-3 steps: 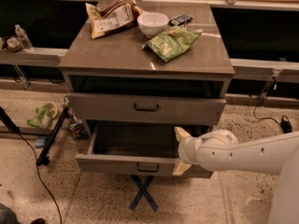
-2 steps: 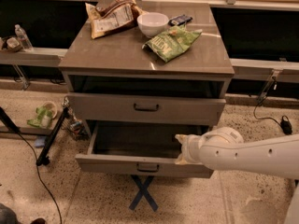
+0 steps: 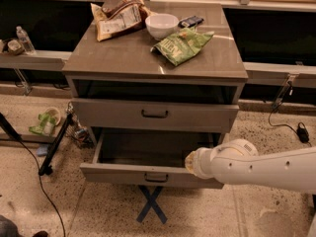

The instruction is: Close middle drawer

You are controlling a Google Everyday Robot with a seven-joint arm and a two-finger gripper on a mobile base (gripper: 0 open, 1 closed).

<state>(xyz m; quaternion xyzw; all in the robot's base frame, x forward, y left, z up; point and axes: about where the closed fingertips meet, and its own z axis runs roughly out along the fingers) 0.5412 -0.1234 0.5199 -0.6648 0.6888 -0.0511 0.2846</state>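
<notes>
The middle drawer (image 3: 123, 173) stands pulled out of the grey-taupe cabinet, with its dark inside showing and a small dark bar handle (image 3: 156, 177) at the centre of its front. My gripper (image 3: 190, 162), on the end of the white arm (image 3: 261, 168), comes in from the right. It sits at the top edge of the drawer's front panel, right of the handle. The taller drawer (image 3: 154, 114) above has a larger handle and is nearly closed. The lowest drawer is hidden under the open one.
On the cabinet top (image 3: 118, 58) lie a brown chip bag (image 3: 118, 17), a white bowl (image 3: 162, 25), a green chip bag (image 3: 181, 44) and a small dark item (image 3: 190, 21). A blue tape cross (image 3: 151, 205) marks the floor below. A black pole (image 3: 55, 143) and cables lie to the left.
The gripper has nearly closed at the drawer's front edge. The drawer looks about as far out as before.
</notes>
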